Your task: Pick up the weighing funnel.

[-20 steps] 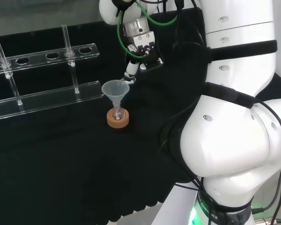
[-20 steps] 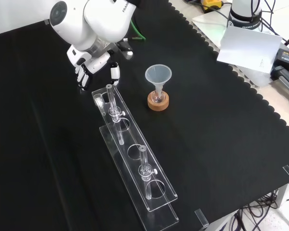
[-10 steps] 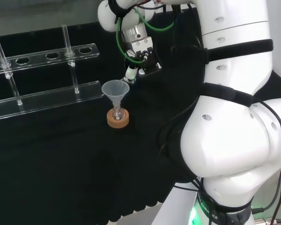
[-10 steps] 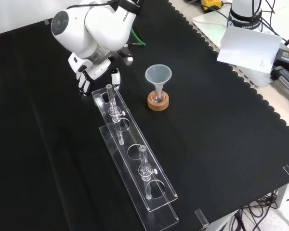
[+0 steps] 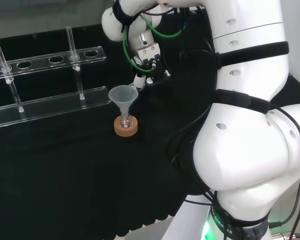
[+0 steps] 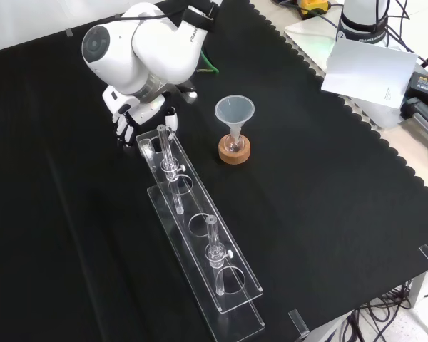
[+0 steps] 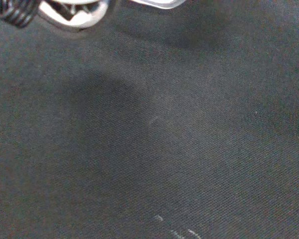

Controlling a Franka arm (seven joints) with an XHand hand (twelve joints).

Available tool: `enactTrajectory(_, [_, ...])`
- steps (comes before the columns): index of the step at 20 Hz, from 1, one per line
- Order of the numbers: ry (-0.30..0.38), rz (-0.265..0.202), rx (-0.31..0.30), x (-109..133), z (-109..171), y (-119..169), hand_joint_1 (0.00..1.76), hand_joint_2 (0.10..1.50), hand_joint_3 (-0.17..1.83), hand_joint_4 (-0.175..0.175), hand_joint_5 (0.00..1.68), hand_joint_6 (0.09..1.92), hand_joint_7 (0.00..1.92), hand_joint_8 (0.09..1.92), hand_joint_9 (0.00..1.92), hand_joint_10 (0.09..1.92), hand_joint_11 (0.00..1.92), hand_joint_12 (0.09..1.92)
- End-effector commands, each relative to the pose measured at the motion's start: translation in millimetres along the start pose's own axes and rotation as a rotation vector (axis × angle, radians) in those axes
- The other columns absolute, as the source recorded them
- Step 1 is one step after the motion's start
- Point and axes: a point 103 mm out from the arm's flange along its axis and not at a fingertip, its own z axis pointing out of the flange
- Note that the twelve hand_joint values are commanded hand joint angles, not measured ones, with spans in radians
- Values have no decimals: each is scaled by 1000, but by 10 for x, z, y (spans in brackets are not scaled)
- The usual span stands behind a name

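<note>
Hand [image 6: 130,112] partly behind the arm's white link [image 6: 153,50].

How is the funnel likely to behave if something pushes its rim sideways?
The funnel would probably tip easily: its wide mouth sits high on a thin stem in a small flask. The cork ring is low and broad, so it may steady the flask but not the funnel. Its walls look thin and translucent, so it is likely light.
</note>
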Motion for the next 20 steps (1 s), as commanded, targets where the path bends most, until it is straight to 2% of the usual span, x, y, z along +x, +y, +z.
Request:
enactTrajectory(1, [-18,15,-18,-24,16,16,899,628,540,3,718,204,438,658,665,541,473,1273])
enactTrajectory(3, [-17,19,-22,-51,26,23,903,623,550,5,713,247,441,655,670,534,475,1271])
enactTrajectory(6, [-17,20,-29,-57,26,47,904,615,568,5,641,425,443,653,677,523,478,1270])
enactTrajectory(9, [-13,12,-34,-45,27,49,906,612,575,4,597,524,441,657,677,525,477,1275])
enactTrajectory(20, [-13,1,-33,-19,44,83,916,610,581,4,583,575,441,661,676,529,482,1274])
